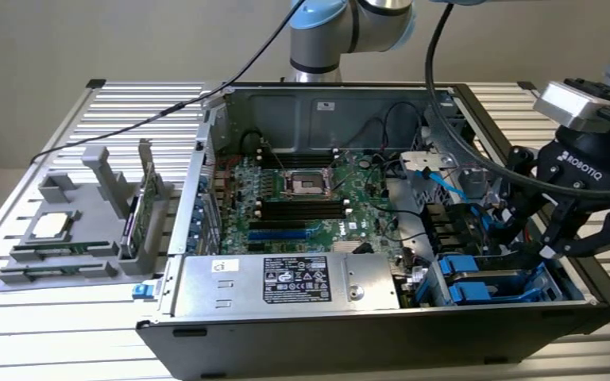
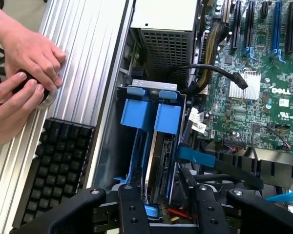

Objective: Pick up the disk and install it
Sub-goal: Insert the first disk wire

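Gripper hangs with 2 fingers spread, holding nothing, over 2 disk carriers standing in the bay at the exterior view's right.

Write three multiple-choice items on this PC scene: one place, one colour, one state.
1. Where is the gripper?
A. over the drive bay, at the exterior view's right
B. over the CPU socket
C. over the grey tray

2. What colour are the carriers in the bay?
A. red
B. blue
C. yellow

3. What state is the gripper in?
A. shut on a cable
B. shut on a card
C. open

Answers:
1 A: it hangs above the bay at the case's corner.
2 B: both are bright blue.
3 C: the jaws stand apart with nothing clamped between them.
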`<state>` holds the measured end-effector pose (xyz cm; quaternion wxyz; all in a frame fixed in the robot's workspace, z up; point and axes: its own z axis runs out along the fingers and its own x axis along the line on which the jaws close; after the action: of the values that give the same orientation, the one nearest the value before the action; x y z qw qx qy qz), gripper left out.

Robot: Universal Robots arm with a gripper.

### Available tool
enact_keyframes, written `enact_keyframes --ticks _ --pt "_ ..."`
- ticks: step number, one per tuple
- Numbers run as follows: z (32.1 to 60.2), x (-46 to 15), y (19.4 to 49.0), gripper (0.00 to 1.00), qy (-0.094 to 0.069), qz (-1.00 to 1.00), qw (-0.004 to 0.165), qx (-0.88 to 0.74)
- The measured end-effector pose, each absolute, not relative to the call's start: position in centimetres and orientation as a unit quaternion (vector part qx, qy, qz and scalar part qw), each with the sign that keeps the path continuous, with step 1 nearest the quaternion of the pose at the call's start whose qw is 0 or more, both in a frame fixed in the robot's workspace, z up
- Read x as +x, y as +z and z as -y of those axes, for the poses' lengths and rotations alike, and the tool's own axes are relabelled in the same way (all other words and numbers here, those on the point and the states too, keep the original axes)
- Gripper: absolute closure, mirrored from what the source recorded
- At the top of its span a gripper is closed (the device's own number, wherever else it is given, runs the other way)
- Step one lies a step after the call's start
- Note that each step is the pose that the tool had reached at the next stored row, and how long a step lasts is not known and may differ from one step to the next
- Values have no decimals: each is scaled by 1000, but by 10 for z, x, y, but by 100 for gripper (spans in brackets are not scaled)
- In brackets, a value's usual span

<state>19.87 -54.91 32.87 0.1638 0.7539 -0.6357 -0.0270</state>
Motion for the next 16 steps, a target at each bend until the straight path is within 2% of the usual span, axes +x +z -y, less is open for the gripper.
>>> enact_keyframes --ticks 12,16 --pt "549 199 329 56 -24 586 156 795" --pt "549 199 329 56 -41 577 131 805"
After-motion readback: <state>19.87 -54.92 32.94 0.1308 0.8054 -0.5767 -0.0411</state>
